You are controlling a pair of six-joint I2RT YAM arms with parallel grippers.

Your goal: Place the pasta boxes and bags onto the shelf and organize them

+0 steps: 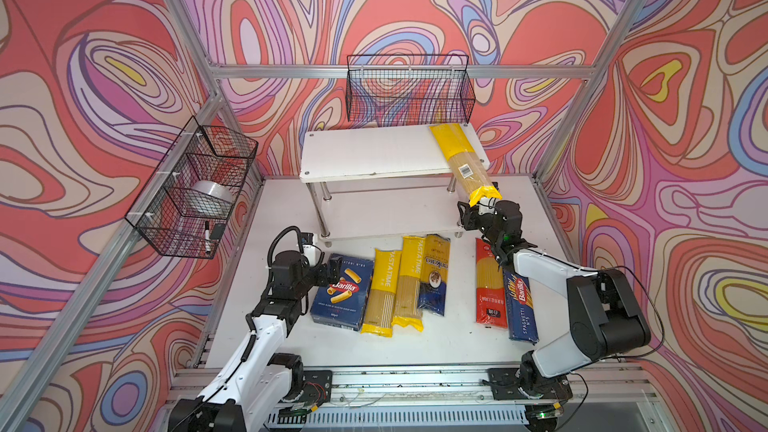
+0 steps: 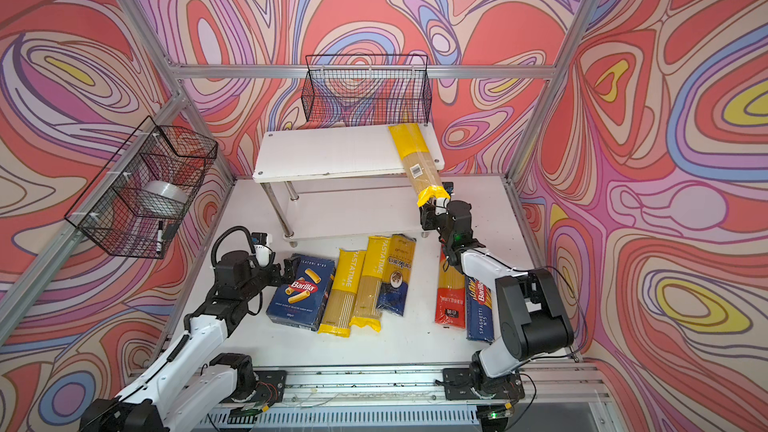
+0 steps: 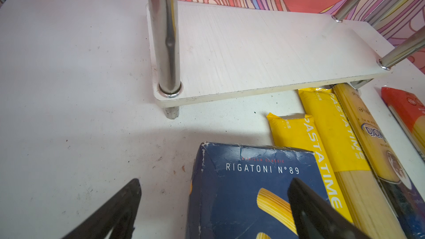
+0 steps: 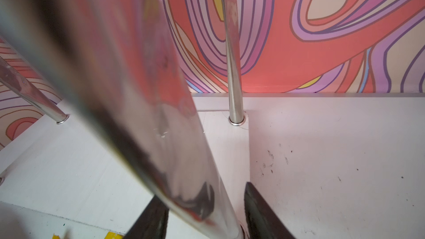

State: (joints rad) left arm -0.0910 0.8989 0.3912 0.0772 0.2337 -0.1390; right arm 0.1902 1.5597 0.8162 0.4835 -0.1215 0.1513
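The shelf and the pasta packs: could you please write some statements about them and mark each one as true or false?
1. A yellow bag lies on the shelf, on its top board, and overhangs the front edge. True.
2. The rigatoni carton stands on the lower tier. False: the rigatoni box lies flat on the table, in front of the lower board.
3. The left gripper is open. True: its jaws stand apart by the rigatoni box.
4. The red pack lies on the shelf too. False: the red bag lies on the table, beside the spaghetti box.
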